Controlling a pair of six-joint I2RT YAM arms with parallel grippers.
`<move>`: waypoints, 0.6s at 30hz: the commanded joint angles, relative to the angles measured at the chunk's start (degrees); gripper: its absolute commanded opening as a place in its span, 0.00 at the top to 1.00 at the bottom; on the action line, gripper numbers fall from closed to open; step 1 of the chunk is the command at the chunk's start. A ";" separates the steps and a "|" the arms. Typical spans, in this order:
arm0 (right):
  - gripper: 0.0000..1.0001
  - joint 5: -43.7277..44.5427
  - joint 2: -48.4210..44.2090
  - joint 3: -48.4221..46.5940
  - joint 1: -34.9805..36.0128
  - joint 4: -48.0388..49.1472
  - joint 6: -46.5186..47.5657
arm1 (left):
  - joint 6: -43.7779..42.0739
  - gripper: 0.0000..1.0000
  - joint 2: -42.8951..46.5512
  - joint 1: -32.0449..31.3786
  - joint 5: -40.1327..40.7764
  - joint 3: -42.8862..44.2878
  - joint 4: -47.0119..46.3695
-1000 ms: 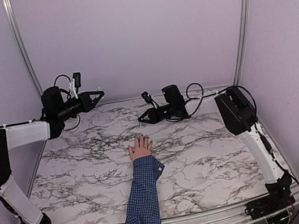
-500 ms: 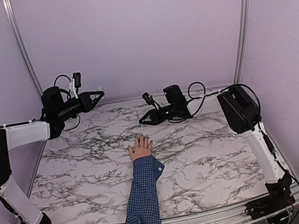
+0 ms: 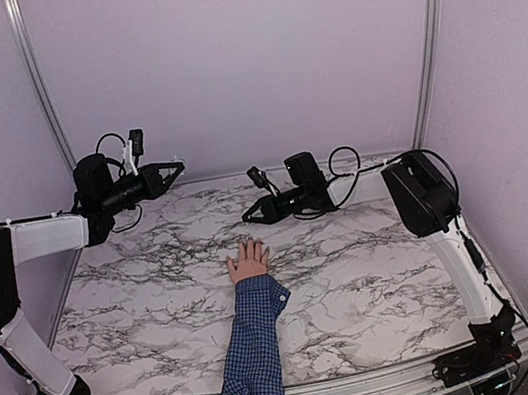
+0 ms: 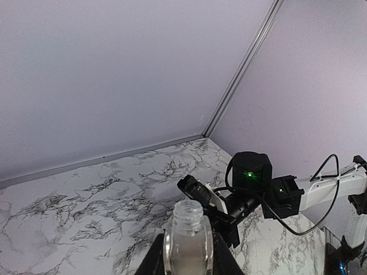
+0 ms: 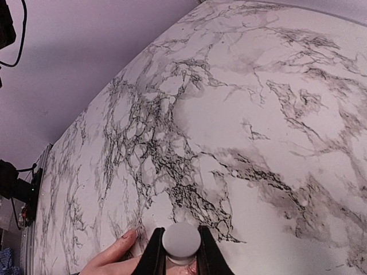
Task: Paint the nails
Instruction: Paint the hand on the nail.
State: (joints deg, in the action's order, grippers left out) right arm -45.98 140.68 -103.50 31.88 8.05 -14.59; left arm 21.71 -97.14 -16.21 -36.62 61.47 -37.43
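Marble-patterned desk [image 3: 356,263] is carrying the small hand [image 3: 248,260], which is lying flat near the middle of the top view, its blue checked sleeve [image 3: 253,346] running down to the bottom edge. The nails [image 3: 249,246] are sitting at the upper ends of the spread fingers, too tiny there for you to be reading any polish on them. Your left gripper [image 3: 172,168] is hanging at the upper left of that view, well apart from the hand. Its wrist view is showing it clamped on a clear glass bottle [image 4: 188,232] whose neck is standing open, with no cap on it. Your right gripper [image 3: 250,216] is reaching in from the right and hovering near the fingertips, just above them in the frame. It is squeezing a round white cap [image 5: 181,239] at the bottom centre of its own wrist view, where the fingers [image 5: 120,245] are showing just to the lower left of the cap. Anything hanging under that cap is hidden from you. Judging from this, you are done with the opening of the bottle, and the painting itself is looking like what is left. Whether any nail is already coated, you cannot tell. You are probably needing to bring the cap down onto a nail.
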 commanded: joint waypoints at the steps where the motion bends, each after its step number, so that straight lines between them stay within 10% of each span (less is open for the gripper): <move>1: 1.00 0.81 1.18 -0.96 0.24 -0.47 0.38 | -0.41 1.00 1.41 0.30 -0.83 -0.39 -2.38; 18: 1.00 2.62 2.23 -0.83 0.24 -2.05 2.04 | -0.43 1.00 1.22 0.30 -0.83 -0.10 -2.39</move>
State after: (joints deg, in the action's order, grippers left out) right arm -44.34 141.40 -103.50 31.88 6.61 -13.65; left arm 21.71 -97.14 -16.21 -36.62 61.47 -37.43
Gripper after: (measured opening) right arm 0.131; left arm 0.215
